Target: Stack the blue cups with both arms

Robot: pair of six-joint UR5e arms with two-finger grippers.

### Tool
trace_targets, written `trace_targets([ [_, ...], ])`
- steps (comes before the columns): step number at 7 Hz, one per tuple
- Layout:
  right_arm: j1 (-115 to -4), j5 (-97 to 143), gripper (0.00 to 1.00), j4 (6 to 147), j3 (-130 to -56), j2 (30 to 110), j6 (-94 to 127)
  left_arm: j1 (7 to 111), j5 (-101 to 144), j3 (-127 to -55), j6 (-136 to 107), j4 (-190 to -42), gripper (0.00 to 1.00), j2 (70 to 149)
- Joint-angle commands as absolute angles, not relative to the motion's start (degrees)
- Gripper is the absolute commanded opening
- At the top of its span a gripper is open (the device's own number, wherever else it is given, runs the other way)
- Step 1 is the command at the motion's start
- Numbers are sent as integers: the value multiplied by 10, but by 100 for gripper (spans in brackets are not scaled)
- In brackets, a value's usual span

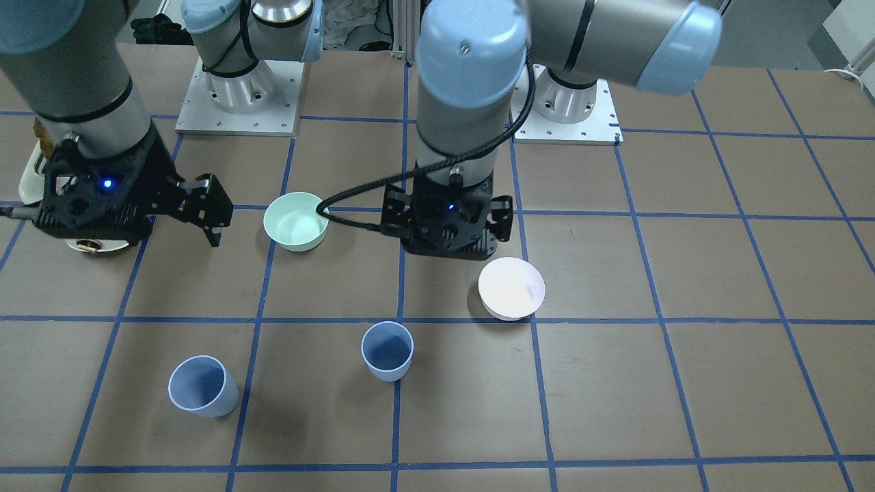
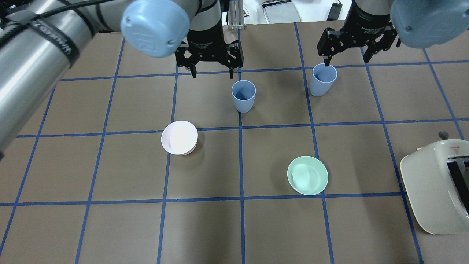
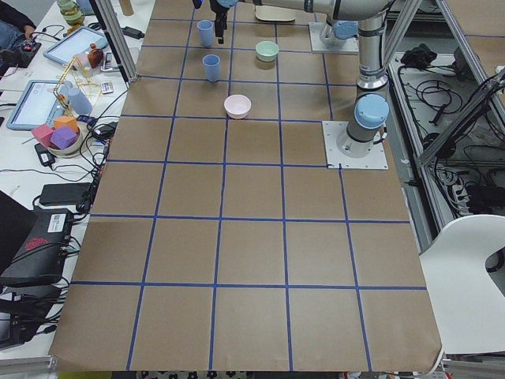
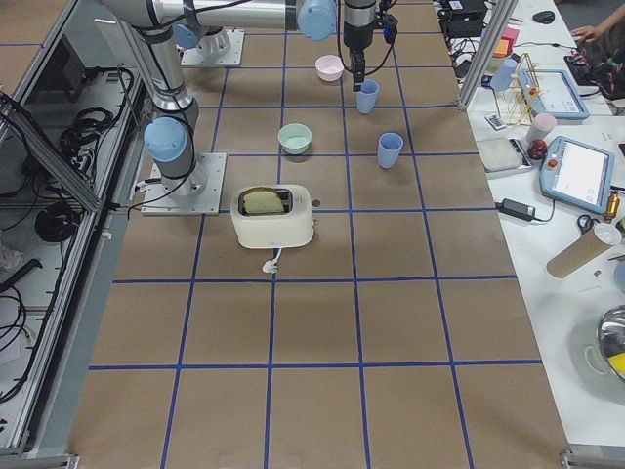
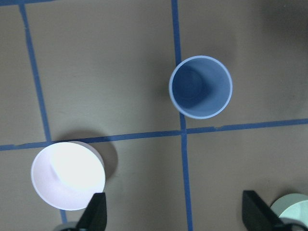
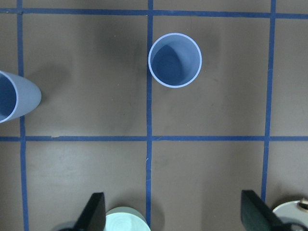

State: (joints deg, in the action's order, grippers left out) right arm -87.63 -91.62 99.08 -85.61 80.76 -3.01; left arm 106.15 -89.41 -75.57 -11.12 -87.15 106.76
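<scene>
Two blue cups stand upright and apart on the brown table. One cup (image 2: 243, 96) is near the middle and also shows in the left wrist view (image 5: 200, 86). The other cup (image 2: 323, 79) is further right and also shows in the right wrist view (image 6: 174, 59). My left gripper (image 2: 212, 75) is open and empty. It hovers above the table beside the middle cup, with its fingertips (image 5: 95, 211) wide apart. My right gripper (image 2: 346, 60) is open and empty, and hovers by the right cup. Neither gripper touches a cup.
A pale pink bowl (image 2: 179, 137) sits left of the middle cup. A mint-green bowl (image 2: 307, 175) sits nearer the robot. A cream toaster (image 2: 436, 187) stands at the right edge. Blue tape lines grid the table.
</scene>
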Motion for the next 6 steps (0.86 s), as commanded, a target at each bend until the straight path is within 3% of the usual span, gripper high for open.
trace_targets([
  [1,-846,-912,100,1078,-846,713,-51,999,-893,-861,-84,-851,100,962],
  [3,-836,-912,100,1150,-809,627,-67,969,-897,-917,-84,-806,100,909],
  [6,-821,-909,91,1182,-829,584,-69,953,-897,-913,-83,-814,100,901],
])
